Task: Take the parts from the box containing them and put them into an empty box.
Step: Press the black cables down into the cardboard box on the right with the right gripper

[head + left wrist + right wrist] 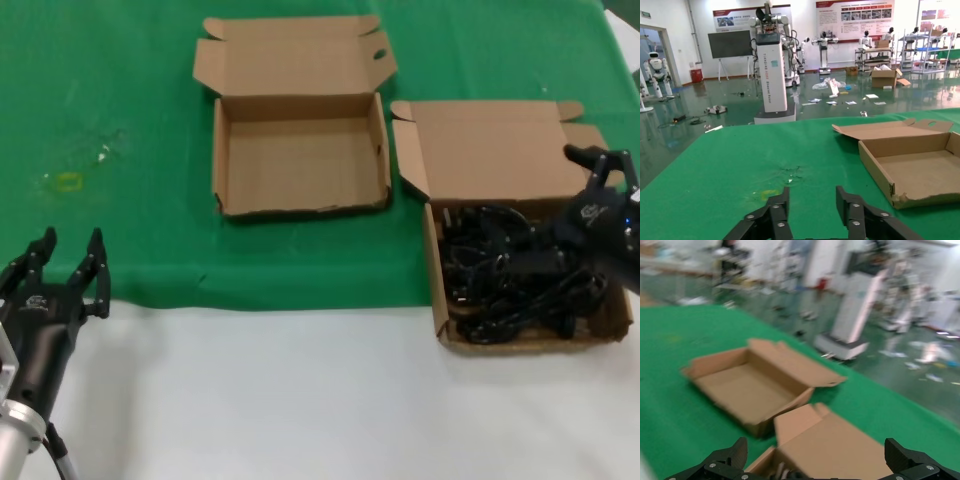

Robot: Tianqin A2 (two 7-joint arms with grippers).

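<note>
Parts (510, 275) partly behind right pincer (598, 170).

The empty box (300, 160) is a shallow brown corrugated cardboard mailer lying open on the green cloth, its hinged lid flap folded back flat on the far side, with side tabs and one round hole in the tab at the flap's right corner; its tray shows only bare cardboard. Just beside it to the right, and a little nearer the robot, lies the box containing them (500, 150), a like mailer with its lid flap likewise folded back. Its tray holds the parts (500, 285), a tangled heap of thin black cords with chunky black plugs, which fills most of the tray.
</note>
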